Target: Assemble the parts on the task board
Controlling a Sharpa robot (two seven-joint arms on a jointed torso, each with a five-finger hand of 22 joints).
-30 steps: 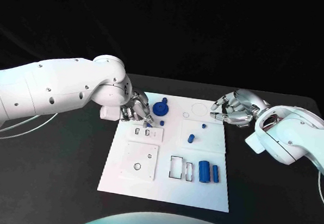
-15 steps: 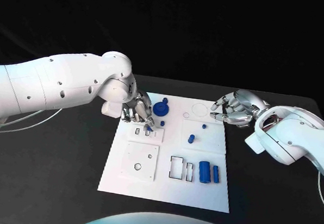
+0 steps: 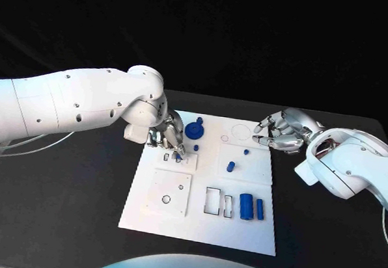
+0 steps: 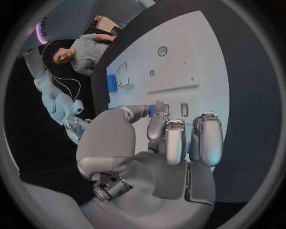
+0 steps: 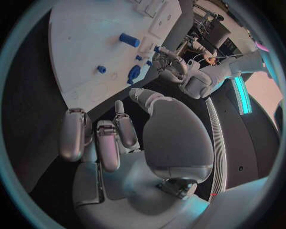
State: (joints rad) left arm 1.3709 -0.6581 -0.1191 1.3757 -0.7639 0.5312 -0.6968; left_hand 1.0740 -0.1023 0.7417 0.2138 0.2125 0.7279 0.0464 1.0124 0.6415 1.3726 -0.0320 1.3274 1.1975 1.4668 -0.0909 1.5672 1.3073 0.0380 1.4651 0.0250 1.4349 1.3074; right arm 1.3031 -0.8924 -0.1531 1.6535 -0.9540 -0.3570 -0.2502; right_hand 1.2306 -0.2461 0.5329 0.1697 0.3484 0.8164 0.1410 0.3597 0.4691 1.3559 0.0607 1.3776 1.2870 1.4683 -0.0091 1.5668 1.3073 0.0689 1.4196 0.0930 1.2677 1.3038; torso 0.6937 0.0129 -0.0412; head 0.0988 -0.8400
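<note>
Pinching small blue part [image 3: 179, 150]: left hand [image 3: 167, 135] fingers over task board [image 3: 197, 232] | right hand [image 3: 280, 132] curled, empty

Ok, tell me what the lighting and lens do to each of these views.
Head view: black surround, bright task board with readable blue parts. Left wrist view: fisheye bends the board's edges, purple glow at the rim. Right wrist view: same bending, a cyan strip glows beside the right hand.
</note>
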